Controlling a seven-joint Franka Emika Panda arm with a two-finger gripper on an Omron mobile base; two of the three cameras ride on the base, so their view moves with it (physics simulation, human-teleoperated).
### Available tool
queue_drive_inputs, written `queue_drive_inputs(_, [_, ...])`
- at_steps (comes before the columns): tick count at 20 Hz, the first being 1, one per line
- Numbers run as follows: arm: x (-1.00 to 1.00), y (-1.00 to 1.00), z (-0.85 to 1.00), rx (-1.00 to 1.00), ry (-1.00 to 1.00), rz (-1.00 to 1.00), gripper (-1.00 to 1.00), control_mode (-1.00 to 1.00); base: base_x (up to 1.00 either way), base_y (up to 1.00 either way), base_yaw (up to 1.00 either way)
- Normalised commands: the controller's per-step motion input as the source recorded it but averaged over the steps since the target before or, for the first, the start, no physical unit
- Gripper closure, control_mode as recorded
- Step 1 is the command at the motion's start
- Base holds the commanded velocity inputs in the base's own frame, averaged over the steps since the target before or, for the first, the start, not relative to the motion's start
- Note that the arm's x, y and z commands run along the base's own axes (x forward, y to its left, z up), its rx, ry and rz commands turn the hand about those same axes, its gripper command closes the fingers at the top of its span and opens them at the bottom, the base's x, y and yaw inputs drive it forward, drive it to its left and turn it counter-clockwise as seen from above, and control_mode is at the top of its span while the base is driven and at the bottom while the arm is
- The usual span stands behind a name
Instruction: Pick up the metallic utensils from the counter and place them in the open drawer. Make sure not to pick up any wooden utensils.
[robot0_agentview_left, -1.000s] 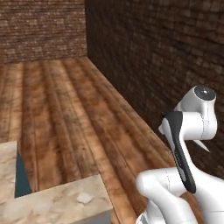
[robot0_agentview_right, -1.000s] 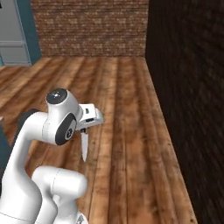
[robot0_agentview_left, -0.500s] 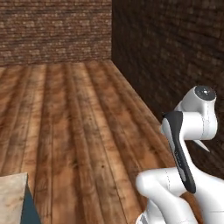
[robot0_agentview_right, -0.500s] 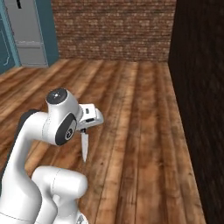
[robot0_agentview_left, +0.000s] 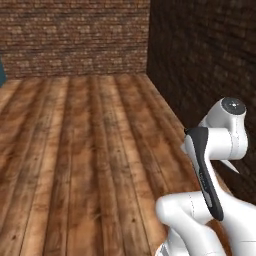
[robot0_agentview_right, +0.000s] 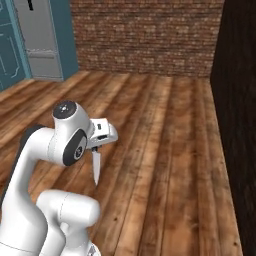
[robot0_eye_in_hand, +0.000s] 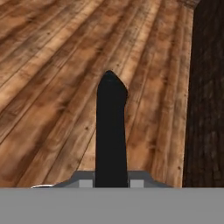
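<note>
— What are we carrying?
— Our pincer (robot0_agentview_right: 95, 148) is clenching the slim knife with the black handle and silver blade (robot0_agentview_right: 96, 167), blade hanging down over the brown plank floor (robot0_agentview_right: 165, 150).
— And in the hand view?
— Its black handle (robot0_eye_in_hand: 111, 131) is sticking up.

Wood plank floor (robot0_agentview_left: 90, 165) ran to a red brick wall (robot0_agentview_left: 75, 37); dark brick wall (robot0_agentview_right: 239, 100) on the right, grey door (robot0_agentview_right: 42, 40) far left.
</note>
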Motion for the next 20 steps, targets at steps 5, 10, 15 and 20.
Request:
queue_drive_inputs(5, [0.0,0.0,0.0,0.0,0.0,0.0,1.0,1.0,1.0,0.12,0.19])
queue_drive_inputs(10, [0.0,0.0,0.0,0.0,0.0,0.0,1.0,1.0,1.0,0.4,0.21])
queue_drive_inputs(15, [0.0,0.0,0.0,0.0,0.0,0.0,1.0,1.0,1.0,0.59,0.16])
queue_drive_inputs(20, [0.0,0.0,0.0,0.0,0.0,0.0,1.0,1.0,1.0,0.73,0.1])
